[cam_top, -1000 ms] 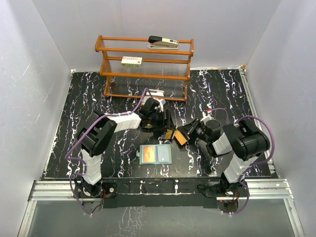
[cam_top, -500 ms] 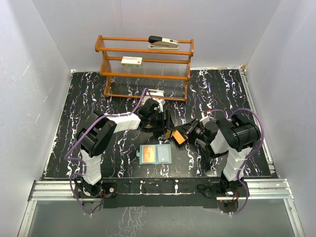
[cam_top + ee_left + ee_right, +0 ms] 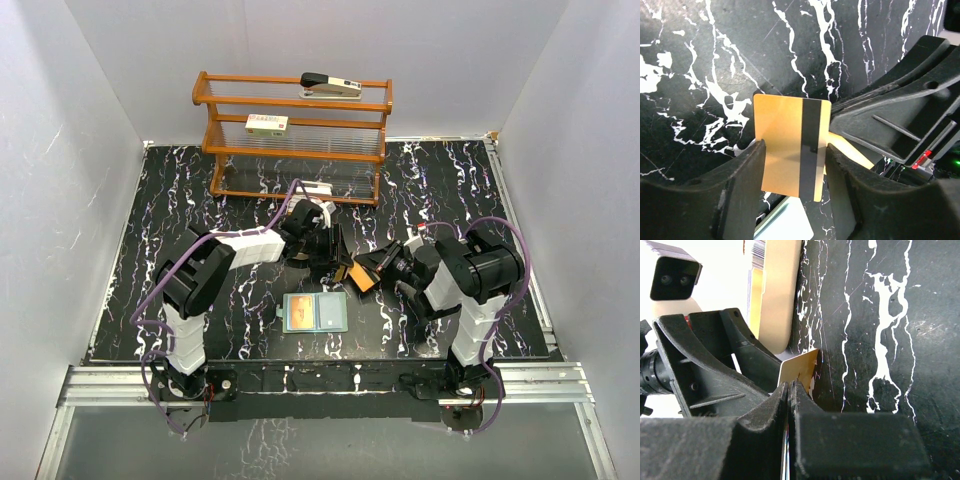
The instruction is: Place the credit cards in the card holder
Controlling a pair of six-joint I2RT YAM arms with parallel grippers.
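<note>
Where the card holder point(image 3: 317, 312) lies: open and flat on the tabletop point(image 3: 450, 190), near-middle.
Left gripper point(image 3: 796, 150): jaws astride a gold credit card point(image 3: 782, 130); cannot tell whether they grip it.
Right gripper point(image 3: 790, 385): pressed together, pinching 1 edge of another gold card.

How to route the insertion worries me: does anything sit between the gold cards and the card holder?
Nothing visible lies between the gold cards and the card holder; right gripper pinches one, left gripper flanks the other.
</note>
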